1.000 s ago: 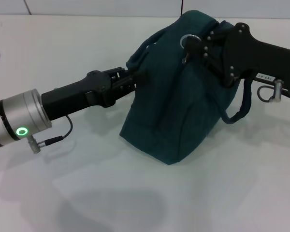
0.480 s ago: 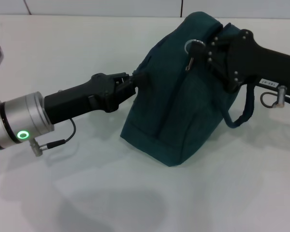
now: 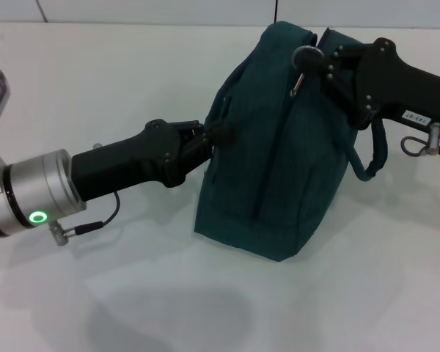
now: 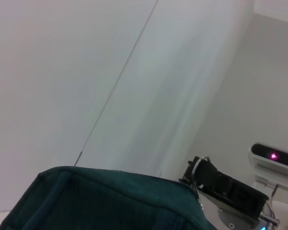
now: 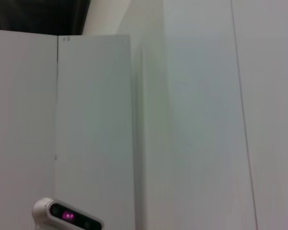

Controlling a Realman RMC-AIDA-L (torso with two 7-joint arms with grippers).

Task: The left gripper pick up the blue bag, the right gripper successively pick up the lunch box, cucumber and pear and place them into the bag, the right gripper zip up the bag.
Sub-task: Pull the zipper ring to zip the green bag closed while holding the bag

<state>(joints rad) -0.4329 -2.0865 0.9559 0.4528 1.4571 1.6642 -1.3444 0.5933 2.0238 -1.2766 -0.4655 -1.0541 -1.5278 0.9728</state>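
moved: bag (image 3: 279, 139) now more upright, shifted right
left gripper (image 3: 218, 134): pinches bag's side to steady it
right gripper (image 3: 312, 62): pinches zipper pull (image 3: 299, 79); zipping up

Blue bag (image 3: 279, 147) upright on white table (image 3: 132, 88), left gripper (image 3: 218, 134) clamping its side, right gripper (image 3: 312, 60) at zipper top
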